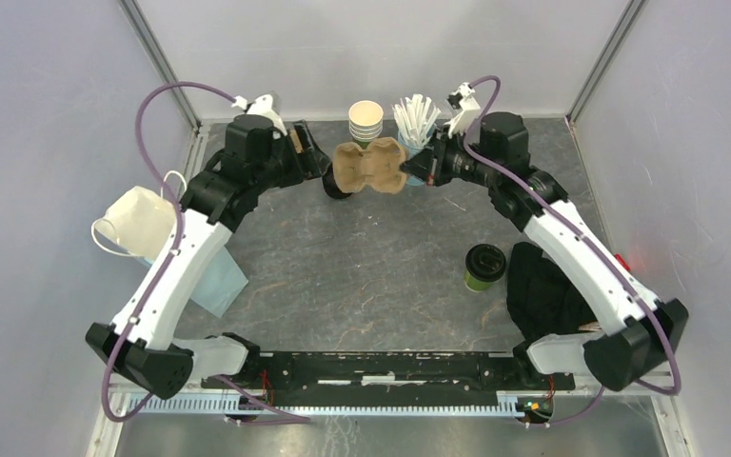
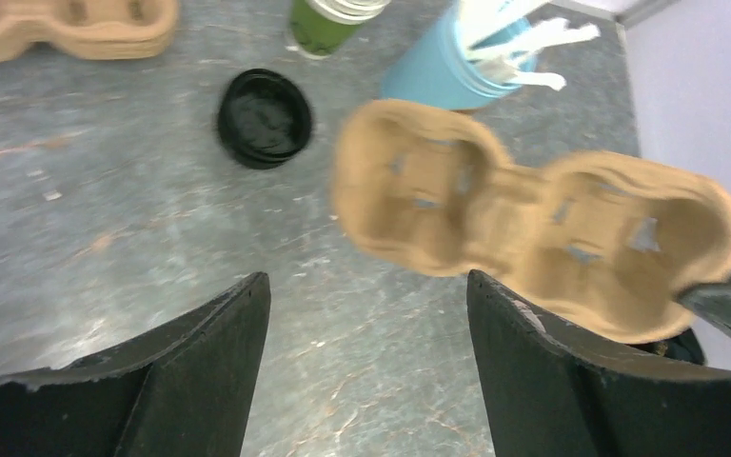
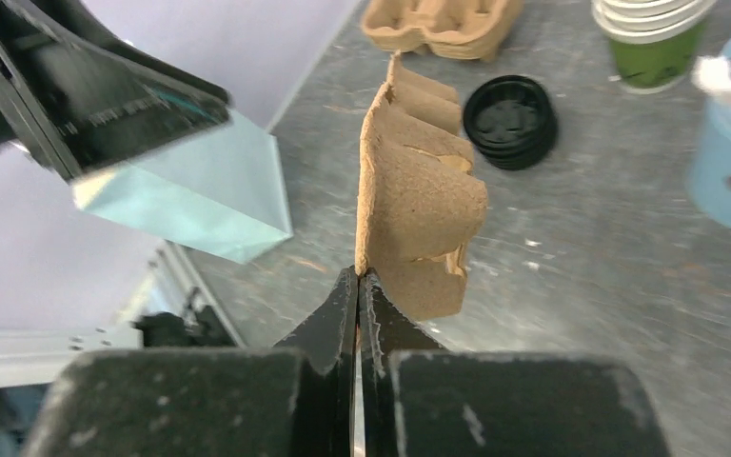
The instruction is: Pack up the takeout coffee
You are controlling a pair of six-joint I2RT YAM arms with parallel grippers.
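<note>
Green-sided, black-lidded takeout coffee [image 1: 484, 268], small and upright.

A cardboard carrier [image 1: 371, 167] near a cup stack [image 1: 365, 121], blue holder [image 2: 433, 76] of perhaps straws [image 1: 417, 114], black lids [image 2: 265, 117].

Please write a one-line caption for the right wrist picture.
Right gripper pinches the rim of a brown moulded-pulp cup carrier above the grey table, black plastic lids behind.

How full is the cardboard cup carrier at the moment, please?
Empty: the cup carrier shows only bare cardboard wells; the takeout coffee stands apart on the table.
</note>
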